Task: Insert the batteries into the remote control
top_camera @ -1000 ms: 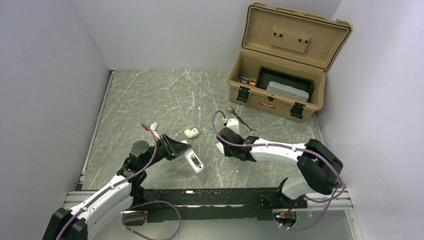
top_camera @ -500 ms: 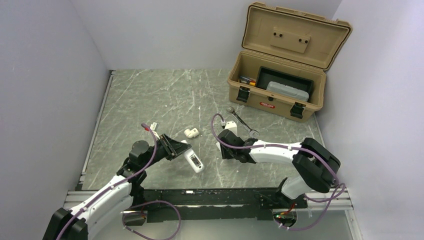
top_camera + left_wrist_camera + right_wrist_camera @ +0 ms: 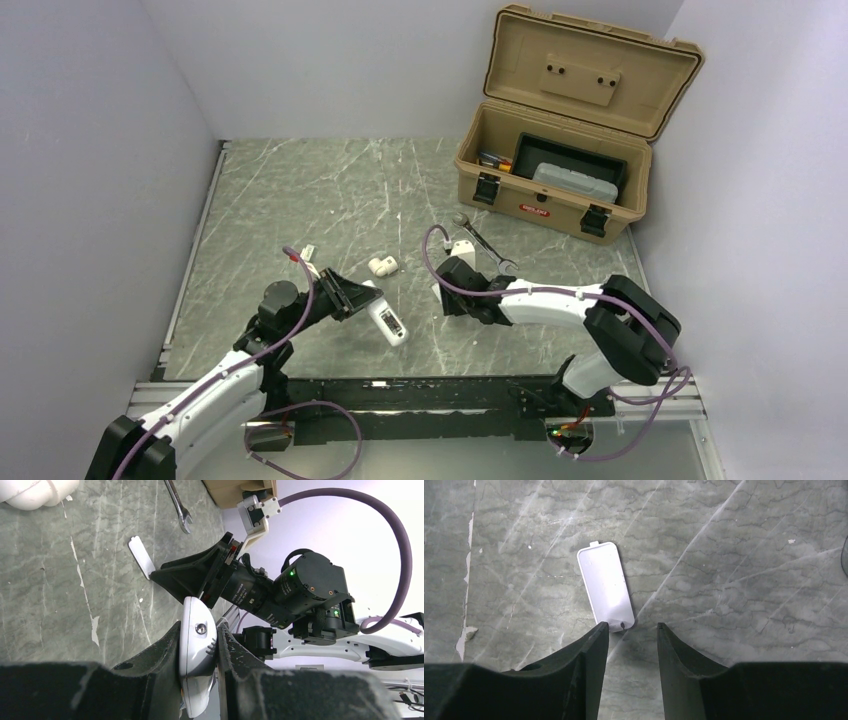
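Right arm crept slightly left over the last second, nothing else moved. Left hand is clamped on the one remote control, pinching its front and back faces, and the handset is roughly level, well above the counter. Right hand is spread with nothing between the fingers, low over the counter. One flat white cover lies on the counter just ahead of its fingertips, its near end just beside the left finger. Further out: one white pipe fitting, one silver wrench, well apart from each other. Farthest back right: one tan toolbox, lid up, with a black tray inside.
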